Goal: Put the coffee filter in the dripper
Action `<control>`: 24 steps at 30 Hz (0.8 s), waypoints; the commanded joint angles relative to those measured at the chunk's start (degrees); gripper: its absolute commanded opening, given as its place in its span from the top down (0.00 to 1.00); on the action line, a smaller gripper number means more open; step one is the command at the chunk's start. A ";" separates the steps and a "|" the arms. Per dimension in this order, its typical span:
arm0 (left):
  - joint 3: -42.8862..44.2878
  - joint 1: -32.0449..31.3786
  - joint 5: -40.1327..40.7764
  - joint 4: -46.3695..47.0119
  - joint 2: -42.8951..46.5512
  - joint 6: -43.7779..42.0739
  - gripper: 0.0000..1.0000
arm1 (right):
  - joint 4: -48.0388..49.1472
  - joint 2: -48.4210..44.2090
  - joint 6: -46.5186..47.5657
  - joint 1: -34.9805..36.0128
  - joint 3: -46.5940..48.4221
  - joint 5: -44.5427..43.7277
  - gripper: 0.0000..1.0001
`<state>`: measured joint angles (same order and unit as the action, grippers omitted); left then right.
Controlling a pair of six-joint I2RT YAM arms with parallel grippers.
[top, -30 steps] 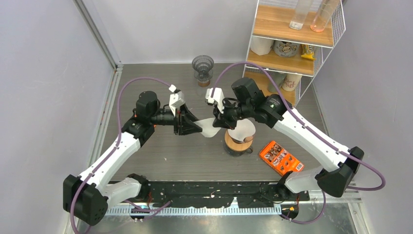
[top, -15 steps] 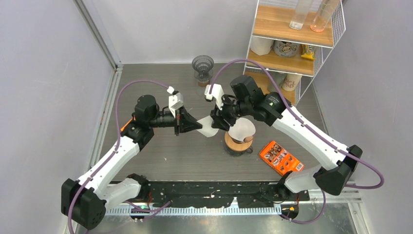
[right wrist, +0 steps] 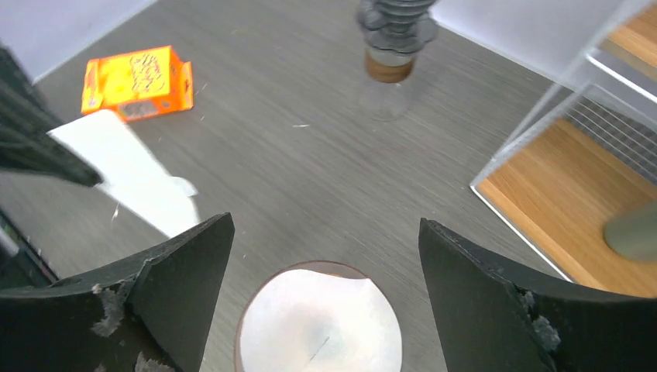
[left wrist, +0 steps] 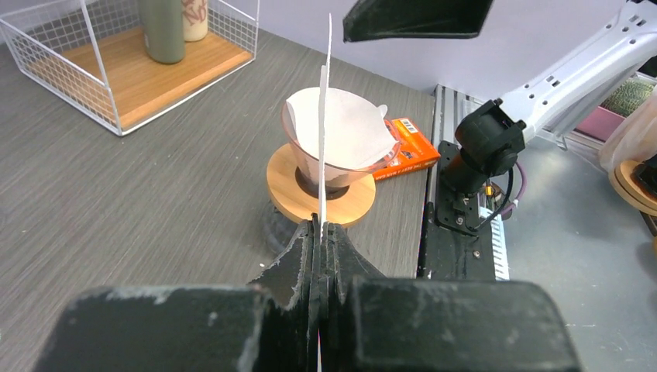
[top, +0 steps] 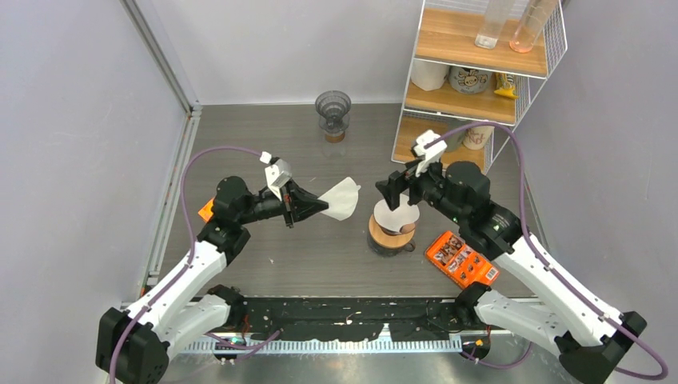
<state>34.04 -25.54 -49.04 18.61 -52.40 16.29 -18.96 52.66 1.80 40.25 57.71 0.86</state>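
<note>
your left gripper [top: 318, 208] is clamped on a flat coffee filter [top: 342, 198], held in the air. your right gripper [top: 395, 192] stands spread wide above the dripper [top: 391, 234], which is paper-lined.

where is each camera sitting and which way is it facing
Top external: above and behind the bases, looking down at the table; both arms show, left gripper shut on a filter, right gripper open by the dripper.
Left wrist: on that wrist, looking along its shut fingers toward the dripper.
Right wrist: on that wrist, looking down between its open fingers onto the dripper.
Shared: all three show the dripper and the held filter.
</note>
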 commanded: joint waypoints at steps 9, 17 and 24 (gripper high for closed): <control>1.75 -0.21 -2.96 5.07 -0.96 0.87 1.00 | 15.26 -0.92 -8.79 -7.21 -7.98 8.74 0.05; 1.77 -0.21 -2.99 5.65 -1.11 1.72 1.00 | 18.49 2.24 -8.69 -7.71 -7.46 20.88 0.05; 1.57 -0.21 -3.04 5.71 -0.79 1.79 1.00 | 18.23 2.45 -7.84 -7.77 -7.39 24.86 0.05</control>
<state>34.06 -25.54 -51.05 20.88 -53.49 17.69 -4.05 55.40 -6.39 32.64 49.47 21.67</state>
